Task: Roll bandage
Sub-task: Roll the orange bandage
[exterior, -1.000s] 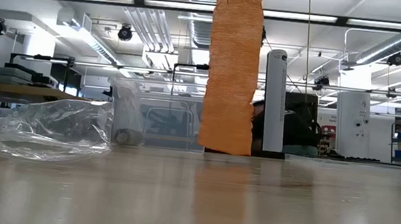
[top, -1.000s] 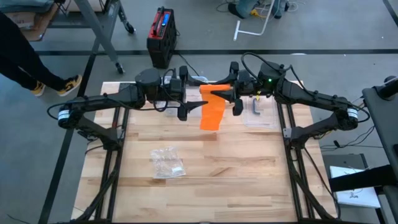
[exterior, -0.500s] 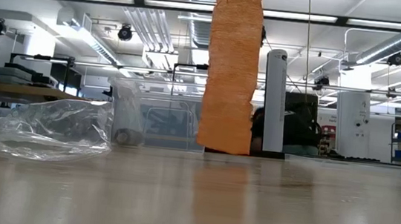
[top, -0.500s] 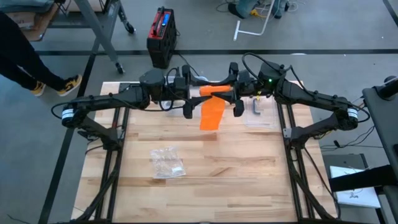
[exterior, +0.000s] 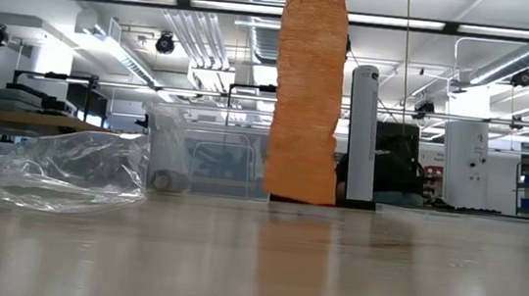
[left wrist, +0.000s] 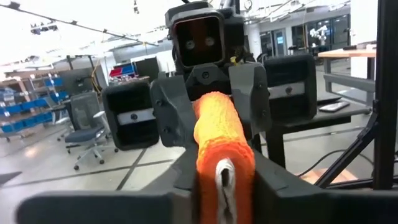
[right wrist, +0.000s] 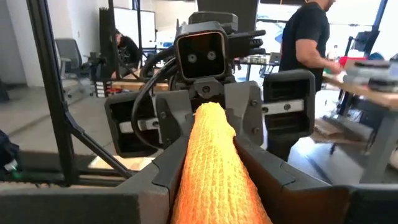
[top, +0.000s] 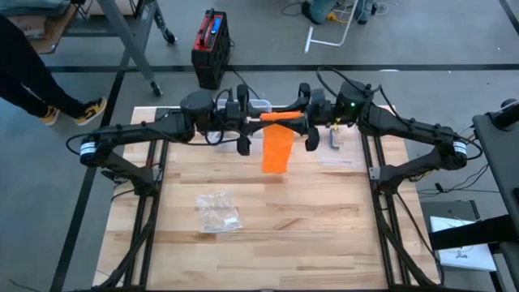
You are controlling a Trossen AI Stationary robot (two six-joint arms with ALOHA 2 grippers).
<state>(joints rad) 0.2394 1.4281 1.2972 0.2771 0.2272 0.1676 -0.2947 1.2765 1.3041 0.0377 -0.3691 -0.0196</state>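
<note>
An orange bandage is partly wound into a roll that spans level between my two grippers, high over the table's far middle. Its loose tail hangs straight down; in the low view the tail reaches down to the table top, and whether it touches I cannot tell. My left gripper is shut on the roll's left end, and my right gripper is shut on its right end. The two face each other. My left gripper pinches the roll's left end between its two fingers, coming level from the table's left, fingers along the roll. The roll is lifted clear and lies level. My right gripper pinches the roll's right end between its two fingers, level from the table's right, fingers along the roll. The roll runs straight on to the other gripper, and the tail hangs slack below.
A crumpled clear plastic bag lies on the table nearer the front left, also large at the left of the low view as the clear bag. A flat clear packet with a grey item lies at the far right. People stand beyond the table.
My left gripper has closed in on the roll's left end and shut on it. The right gripper has kept its hold, and the tail hangs as before.
</note>
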